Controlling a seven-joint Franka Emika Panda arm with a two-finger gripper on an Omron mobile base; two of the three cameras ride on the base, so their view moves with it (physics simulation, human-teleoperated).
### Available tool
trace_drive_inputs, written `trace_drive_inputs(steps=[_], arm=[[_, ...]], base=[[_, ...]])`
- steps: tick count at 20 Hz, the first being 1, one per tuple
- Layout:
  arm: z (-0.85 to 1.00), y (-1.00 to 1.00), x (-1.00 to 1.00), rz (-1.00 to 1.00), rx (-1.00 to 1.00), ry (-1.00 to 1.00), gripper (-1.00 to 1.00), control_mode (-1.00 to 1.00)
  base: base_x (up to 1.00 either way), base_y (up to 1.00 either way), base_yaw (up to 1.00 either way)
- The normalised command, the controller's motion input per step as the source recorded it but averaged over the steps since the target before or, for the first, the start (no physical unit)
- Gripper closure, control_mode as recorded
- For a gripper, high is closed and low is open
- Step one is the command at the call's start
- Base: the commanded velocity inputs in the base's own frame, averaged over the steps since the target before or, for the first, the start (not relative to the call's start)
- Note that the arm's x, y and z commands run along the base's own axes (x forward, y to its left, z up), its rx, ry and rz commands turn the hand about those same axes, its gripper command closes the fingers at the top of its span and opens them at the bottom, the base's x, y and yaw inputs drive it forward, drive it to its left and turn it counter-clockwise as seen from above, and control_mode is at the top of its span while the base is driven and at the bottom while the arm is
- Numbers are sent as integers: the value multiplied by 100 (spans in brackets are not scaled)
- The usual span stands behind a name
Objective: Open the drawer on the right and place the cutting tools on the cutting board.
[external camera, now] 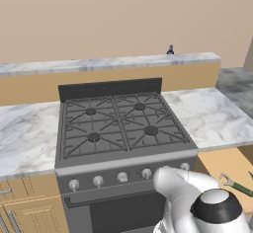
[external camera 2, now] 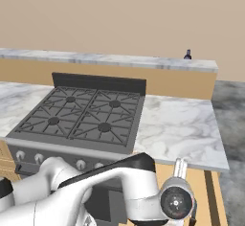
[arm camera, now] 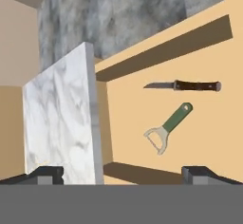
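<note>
The drawer stands pulled out below the marble counter edge, and its tan floor also shows at the lower right of the left base view. Two cutting tools lie inside: a dark-handled knife and a green-handled peeler, the peeler seen again as a green-handled tool. My gripper hangs above the drawer, open, its fingertips far apart with nothing between them. The cutting board is out of view.
A marble counter overhangs the drawer's inner side. A gas stove with several knobs sits left of the drawer. A small dark bottle stands on the back ledge. My white arm crosses in front of the oven.
</note>
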Motion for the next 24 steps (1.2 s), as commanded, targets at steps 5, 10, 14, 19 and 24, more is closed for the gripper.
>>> trace_drive_inputs(steps=[5,10,14,19,24], arm=[[2,-4,6,1,1,4,-100,-100],[0,-2,18,24,0,2,-100,-100],[0,0,47,49,-3,26,-100,-100],[0,0,41,55,-7,45,-100,-100],[-47,-1,30,50,-19,34,-100,-100]], base=[[0,0,0],[0,0,0],[0,0,0],[0,0,0],[0,0,0]])
